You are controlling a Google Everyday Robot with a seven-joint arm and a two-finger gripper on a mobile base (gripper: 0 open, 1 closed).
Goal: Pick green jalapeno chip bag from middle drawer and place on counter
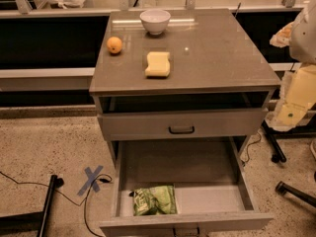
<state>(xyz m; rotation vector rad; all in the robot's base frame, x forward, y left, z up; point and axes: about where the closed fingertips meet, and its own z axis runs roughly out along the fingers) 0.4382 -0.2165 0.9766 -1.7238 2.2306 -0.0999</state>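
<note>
The green jalapeno chip bag (155,200) lies on the pale floor of the open middle drawer (212,199), at its front left, with a white patch showing on its left side. The counter (217,58) is the glossy grey-brown top of the cabinet. My gripper (290,107) hangs at the right edge of the view, beside the cabinet's right side, far from the bag and above drawer level. It holds nothing that I can see.
On the counter are a yellow sponge (158,64), an orange (114,45) and a white bowl (155,21). The upper drawer front (181,125) with its black handle is slightly open above the middle drawer. Black legs and cables lie on the speckled floor (49,142).
</note>
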